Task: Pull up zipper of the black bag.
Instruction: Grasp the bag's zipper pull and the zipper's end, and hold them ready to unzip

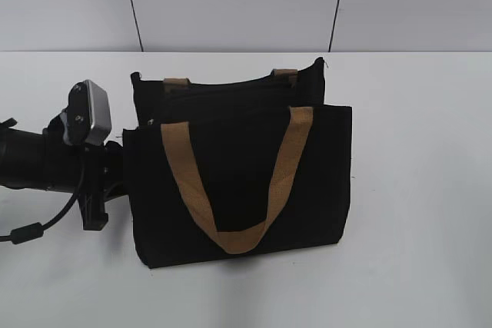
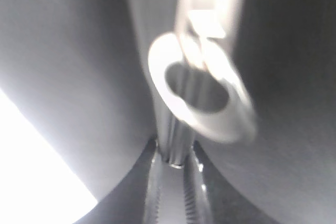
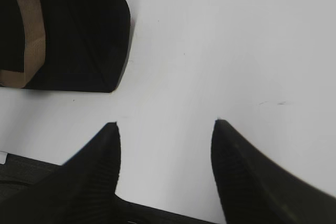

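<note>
Externally, the black bag (image 1: 238, 182) lies on the white surface (image 1: 415, 190), tan handle (image 1: 231, 190) draped over its front panel. The left arm (image 1: 46, 160) reaches in at the bag's left edge; its pincer is hidden there.

Left wrist view (blurred, very close): the zipper (image 2: 181, 182) runs up the middle, its silvery ringed pull tab (image 2: 202, 95) above. Pincer state: cannot tell.

Right wrist view: right pincer (image 3: 165, 135) spread wide over bare surface, apart from the bag's corner (image 3: 105, 51).

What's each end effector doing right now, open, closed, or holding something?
Left end effector: at the bag's left end, fingers hidden; cannot be told.
Right end effector: open, empty, above the table.
</note>
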You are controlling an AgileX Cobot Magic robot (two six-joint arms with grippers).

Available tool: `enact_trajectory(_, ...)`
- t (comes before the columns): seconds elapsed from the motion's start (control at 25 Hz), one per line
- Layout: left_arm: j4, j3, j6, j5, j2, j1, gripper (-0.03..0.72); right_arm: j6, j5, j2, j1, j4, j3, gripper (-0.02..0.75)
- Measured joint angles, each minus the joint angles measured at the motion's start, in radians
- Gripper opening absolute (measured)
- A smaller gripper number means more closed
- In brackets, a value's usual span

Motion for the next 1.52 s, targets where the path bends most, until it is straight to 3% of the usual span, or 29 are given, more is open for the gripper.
enact_trajectory(0.28, 0.004, 0.000, -0.029, -0.044, -0.083, 0.008, 0.076, 0.000, 0.000, 0.008, 0.000, 0.064, 0.000, 0.433)
enact_trajectory(0.52, 0.004, 0.003, -0.105, -0.182, -0.212, 0.016, 0.076, -0.073, -0.027, 0.089, 0.000, 0.268, 0.000, 0.433)
enact_trajectory(0.88, 0.004, 0.073, -0.121, -0.229, -0.345, 0.016, 0.076, -0.317, -0.057, 0.286, 0.000, 0.566, -0.002, 0.401)
enact_trajectory(1.04, 0.004, 0.100, -0.125, -0.227, -0.388, 0.016, 0.076, -0.377, -0.059, 0.392, 0.023, 0.624, -0.058, 0.379)
enact_trajectory(1.2, 0.004, 0.101, -0.142, -0.224, -0.439, 0.016, 0.076, -0.383, -0.099, 0.490, 0.129, 0.626, -0.171, 0.377)
enact_trajectory(1.52, 0.004, 0.102, -0.152, -0.230, -0.492, 0.016, 0.076, -0.276, -0.240, 0.754, 0.474, 0.572, -0.346, 0.361)
